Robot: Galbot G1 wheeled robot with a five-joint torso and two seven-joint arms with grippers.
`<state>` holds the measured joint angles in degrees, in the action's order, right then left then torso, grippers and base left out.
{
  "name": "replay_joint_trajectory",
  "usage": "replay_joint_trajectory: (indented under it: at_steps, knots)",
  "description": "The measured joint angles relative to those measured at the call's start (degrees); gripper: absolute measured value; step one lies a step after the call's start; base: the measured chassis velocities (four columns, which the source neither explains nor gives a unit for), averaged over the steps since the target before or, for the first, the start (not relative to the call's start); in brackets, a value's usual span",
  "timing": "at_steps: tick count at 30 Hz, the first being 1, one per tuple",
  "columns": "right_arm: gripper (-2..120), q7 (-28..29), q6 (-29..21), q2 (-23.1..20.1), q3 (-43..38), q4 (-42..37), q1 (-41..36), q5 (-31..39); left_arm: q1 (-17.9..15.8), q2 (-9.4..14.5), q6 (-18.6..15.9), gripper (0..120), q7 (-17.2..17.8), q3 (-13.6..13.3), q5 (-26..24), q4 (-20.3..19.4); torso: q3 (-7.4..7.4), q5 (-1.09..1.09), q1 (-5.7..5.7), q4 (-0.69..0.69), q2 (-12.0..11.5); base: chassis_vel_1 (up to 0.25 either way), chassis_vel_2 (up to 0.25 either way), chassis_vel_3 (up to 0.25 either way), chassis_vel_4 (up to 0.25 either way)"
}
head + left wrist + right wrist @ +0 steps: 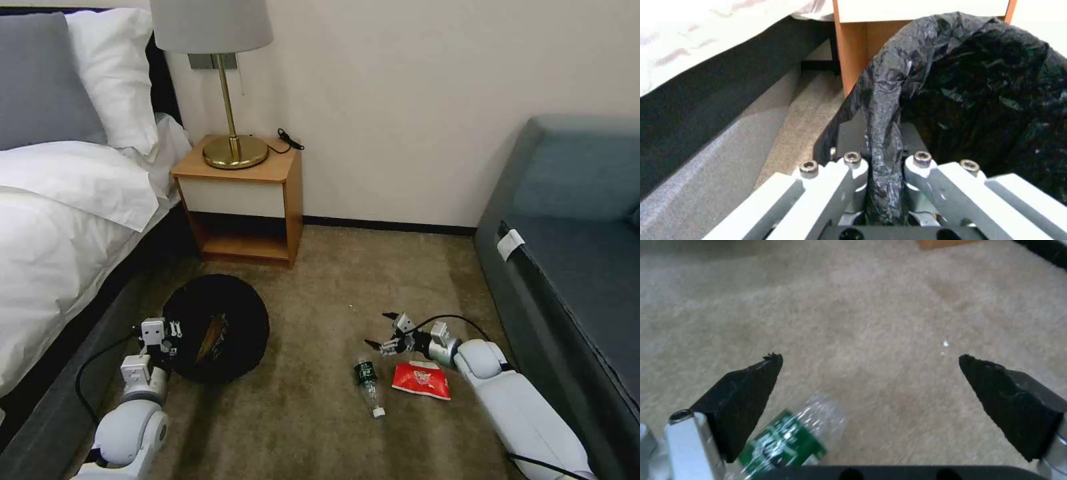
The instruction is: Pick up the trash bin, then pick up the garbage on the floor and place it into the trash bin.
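Down on the carpet, left claw (884,166) is clamped on the trash bin (217,327) rim, while right claw (392,335) hangs wide open, empty, bottle (369,384) at 7 o'clock, probably lining up a grab.

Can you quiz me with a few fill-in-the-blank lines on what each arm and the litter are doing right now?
1. The left gripper is shut on the bin's black ____ at the rim.
2. The right gripper hangs over the carpet with its jaws ____.
3. The clear bottle with the green label lies on the carpet beside a ____ snack packet.
4. The brass lamp stands on the wooden ____ next to the bed.

Missing words: bag; open; red; nightstand
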<state>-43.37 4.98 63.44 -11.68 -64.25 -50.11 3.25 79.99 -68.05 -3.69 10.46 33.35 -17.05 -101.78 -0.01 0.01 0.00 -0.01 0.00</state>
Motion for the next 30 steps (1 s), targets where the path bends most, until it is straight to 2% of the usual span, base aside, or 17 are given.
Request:
replay_joint_trajectory:
  at_steps: [16,21,30]
  knots:
    - [100,-0.3,-1.5,1.3,1.6,0.7,-2.8,-2.2,0.3,-0.1,1.4,4,-0.4,-0.3,0.5,1.3,0.00,-0.02,0.00,0.01,0.0,0.000,0.000,0.000,0.000]
    - [100,-0.2,-0.3,3.8,2.6,3.6,-2.6,-4.5,0.4,-0.3,2.8,4,-0.3,-0.1,0.9,1.1,0.00,-0.01,0.00,0.01,0.0,0.000,0.000,0.000,0.000]
    - [100,0.2,2.1,5.4,2.1,5.7,-2.7,-10.4,0.5,-0.4,3.3,4,-0.1,0.0,1.1,1.3,0.00,-0.02,0.00,0.01,0.0,0.000,0.000,0.000,0.000]
